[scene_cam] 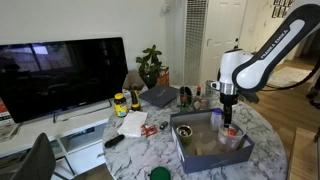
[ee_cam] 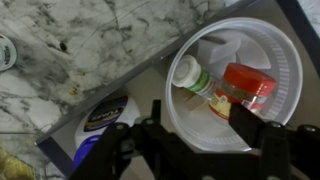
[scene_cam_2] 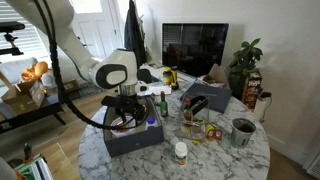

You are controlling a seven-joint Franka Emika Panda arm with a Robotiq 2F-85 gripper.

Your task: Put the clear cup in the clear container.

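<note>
The clear cup (ee_cam: 250,40) is a wide see-through cup holding a green-labelled little bottle and a red item. It stands inside the dark blue-grey box (ee_cam: 110,92). In both exterior views the cup (scene_cam: 233,136) (scene_cam_2: 124,123) sits in the box just under my gripper (scene_cam: 228,120) (scene_cam_2: 128,112). In the wrist view my gripper (ee_cam: 200,112) is open. One finger is outside the cup's near rim and the other is over its inside. I can pick out the clear container in every view.
A white bottle with a blue cap (ee_cam: 105,120) is in the box beside the cup. The round marble table (scene_cam: 150,150) (scene_cam_2: 215,150) carries small bottles, a greyish cup (scene_cam_2: 243,132) (scene_cam: 185,97) and clutter. A TV (scene_cam: 60,75) and a plant (scene_cam_2: 245,60) stand behind.
</note>
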